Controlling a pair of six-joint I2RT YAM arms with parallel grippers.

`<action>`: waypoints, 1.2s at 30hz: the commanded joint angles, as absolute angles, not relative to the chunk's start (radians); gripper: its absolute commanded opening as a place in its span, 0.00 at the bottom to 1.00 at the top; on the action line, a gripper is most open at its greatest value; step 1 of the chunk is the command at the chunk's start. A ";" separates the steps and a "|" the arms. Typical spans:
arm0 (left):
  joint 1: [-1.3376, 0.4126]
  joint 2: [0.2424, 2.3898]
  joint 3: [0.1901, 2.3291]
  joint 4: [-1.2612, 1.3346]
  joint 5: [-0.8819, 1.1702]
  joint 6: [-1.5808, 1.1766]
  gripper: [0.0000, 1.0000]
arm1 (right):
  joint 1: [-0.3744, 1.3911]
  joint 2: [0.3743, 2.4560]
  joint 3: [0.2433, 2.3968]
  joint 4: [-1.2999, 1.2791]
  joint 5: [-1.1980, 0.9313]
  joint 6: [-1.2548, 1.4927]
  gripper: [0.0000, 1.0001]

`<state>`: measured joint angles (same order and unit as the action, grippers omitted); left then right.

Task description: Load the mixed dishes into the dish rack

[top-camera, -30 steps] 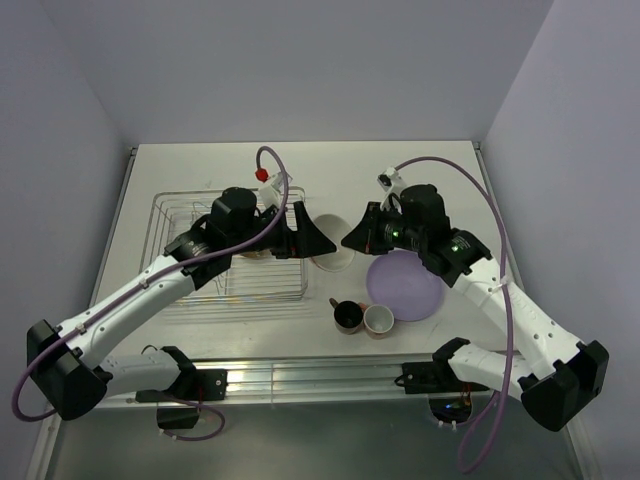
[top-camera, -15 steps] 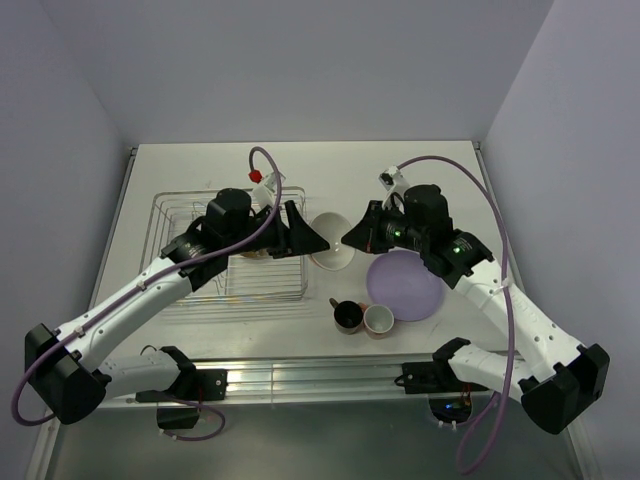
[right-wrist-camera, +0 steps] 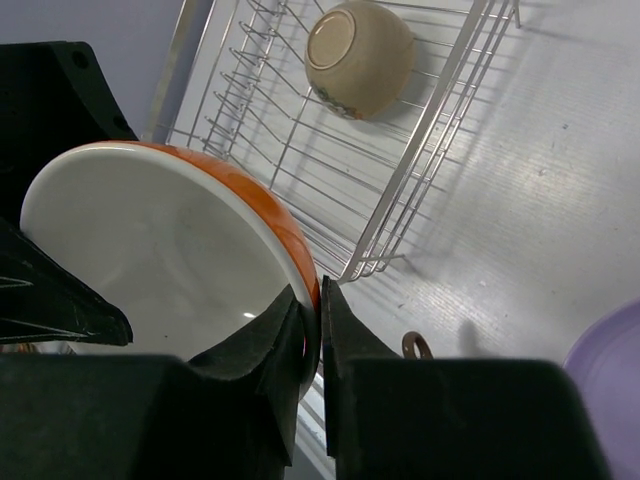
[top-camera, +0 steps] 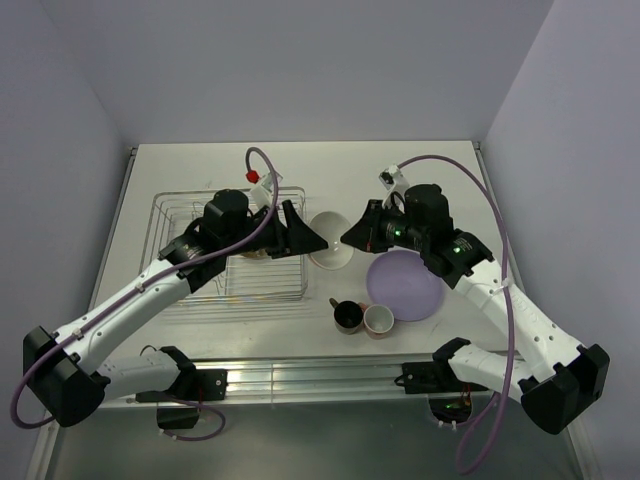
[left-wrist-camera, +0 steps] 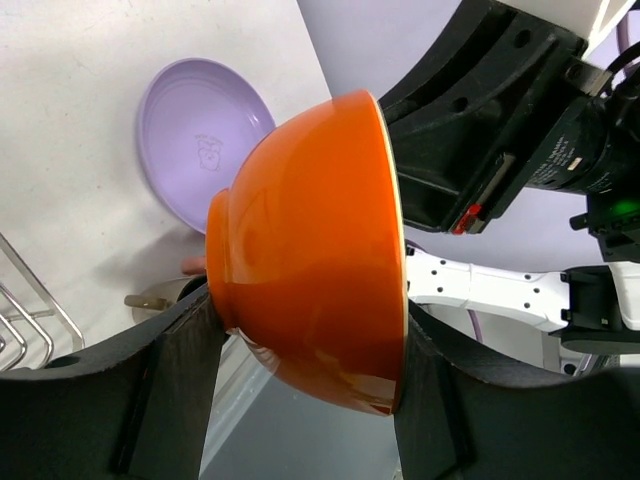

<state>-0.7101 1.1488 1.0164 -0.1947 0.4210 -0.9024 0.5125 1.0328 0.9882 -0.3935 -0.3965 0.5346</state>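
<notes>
**Orange bowl being held by both grippers beside the rack**

Nearest the arm bases, on the near side of both grippers, a small dark cup [top-camera: 347, 315] and a small pink cup [top-camera: 378, 320] are being observed standing on the table [top-camera: 400, 170]. They are side by side and appear to be touching.

Just beyond them, the lilac plate [top-camera: 403, 283] is being seen lying flat on the table. It lies below the right arm's wrist, on the near right side of the right gripper [right-wrist-camera: 318, 300].

Between the two tools, the orange bowl [left-wrist-camera: 310, 250] is being held off the table, tipped onto its side. The left gripper [left-wrist-camera: 308, 310] is being kept closed across the bowl's depth. One finger is pressed at the foot and the other at the rim. The right gripper's fingers are being pressed together on the rim, one inside against the white lining and one outside on the orange wall. The bowl's opening is being presented toward the right gripper.

To the left of the left gripper and beneath its arm, the dish rack [right-wrist-camera: 300, 150] is being seen resting on the table. Its right edge lies just beside the held bowl. Inside the rack, the beige bowl [right-wrist-camera: 358, 45] is being noted lying on its side among the wire prongs, foot toward the right wrist camera.
</notes>
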 commanded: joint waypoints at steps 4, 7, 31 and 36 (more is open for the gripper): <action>-0.695 1.097 1.054 -0.233 0.370 -0.838 0.00 | 0.502 1.025 1.011 -0.353 -0.382 0.540 0.74; -0.681 1.092 1.065 -0.300 0.322 -0.810 0.00 | 0.502 1.026 1.022 -0.370 -0.351 0.537 1.00; -0.709 1.253 1.247 -0.963 -0.488 -0.675 0.00 | 0.486 0.854 1.038 -0.624 -0.002 0.514 1.00; -0.758 1.359 1.304 -1.057 -0.613 -0.733 0.00 | 0.486 0.847 1.031 -0.626 -0.002 0.514 1.00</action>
<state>-0.7330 1.3350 1.2278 -0.9886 -0.4797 -0.6910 0.4927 0.8658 0.9966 -0.6228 -0.0238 0.5266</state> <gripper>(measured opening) 0.042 0.994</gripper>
